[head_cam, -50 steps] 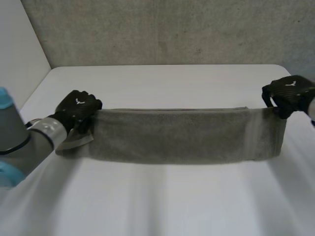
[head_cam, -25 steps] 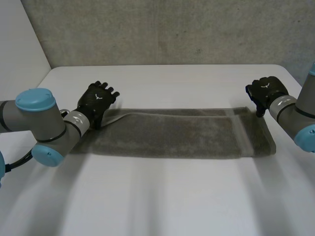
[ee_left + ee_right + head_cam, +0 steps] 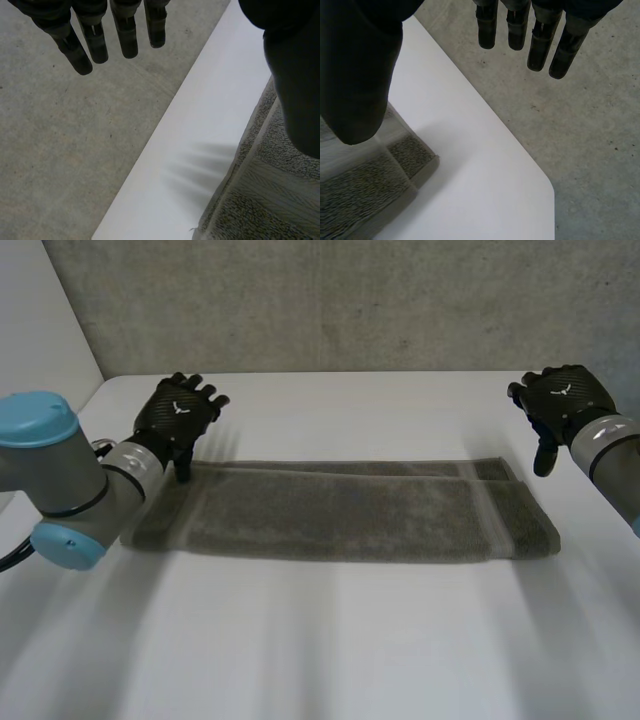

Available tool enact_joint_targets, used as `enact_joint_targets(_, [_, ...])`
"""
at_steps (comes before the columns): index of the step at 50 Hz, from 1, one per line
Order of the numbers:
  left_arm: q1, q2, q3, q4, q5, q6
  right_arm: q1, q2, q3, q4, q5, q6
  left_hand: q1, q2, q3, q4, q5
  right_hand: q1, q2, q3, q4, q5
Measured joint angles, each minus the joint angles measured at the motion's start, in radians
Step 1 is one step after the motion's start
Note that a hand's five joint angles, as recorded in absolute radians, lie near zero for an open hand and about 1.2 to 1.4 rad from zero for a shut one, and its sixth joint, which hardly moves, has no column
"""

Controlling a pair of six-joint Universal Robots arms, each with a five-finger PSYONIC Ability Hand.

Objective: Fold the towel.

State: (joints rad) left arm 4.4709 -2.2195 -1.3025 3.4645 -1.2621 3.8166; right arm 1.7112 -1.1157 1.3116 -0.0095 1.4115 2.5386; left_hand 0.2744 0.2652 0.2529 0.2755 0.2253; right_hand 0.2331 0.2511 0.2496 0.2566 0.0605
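The grey towel (image 3: 340, 515) lies flat on the white table (image 3: 330, 640) as a long folded strip running left to right. My left hand (image 3: 178, 418) hovers open over the strip's far left corner, its thumb pointing down at the cloth. In the left wrist view its fingers (image 3: 95, 42) are straight and apart from the thumb, with the towel (image 3: 255, 195) below and nothing held. My right hand (image 3: 562, 400) is open just beyond the far right corner. Its fingers (image 3: 540, 40) are straight above the table's edge, and the towel (image 3: 360, 195) lies under the thumb.
A concrete wall (image 3: 350, 300) rises behind the table's far edge. The table's rounded far right corner (image 3: 547, 187) is close to my right hand. Bare table spreads in front of the towel.
Both hands let go of the towel's far corners and opened. The strip dropped flat onto the table, and the hands rose and drew back toward the far edge.
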Motion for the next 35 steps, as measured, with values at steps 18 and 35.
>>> enact_joint_targets(18, [0.070, -0.015, -0.034, -0.007, -0.017, 0.023, -0.039, -0.075, 0.117, 0.068, -0.022, 0.035, 0.000, 0.000, 0.000, 0.000, 0.004, 0.078, 0.047, 0.058, 0.053, 0.089])
enact_joint_targets(35, [0.035, 0.112, -0.204, -0.015, 0.020, -0.236, -0.151, 0.010, 0.164, 0.173, -0.228, 0.156, 0.000, 0.000, 0.000, 0.000, 0.006, 0.222, 0.211, 0.219, 0.214, 0.242])
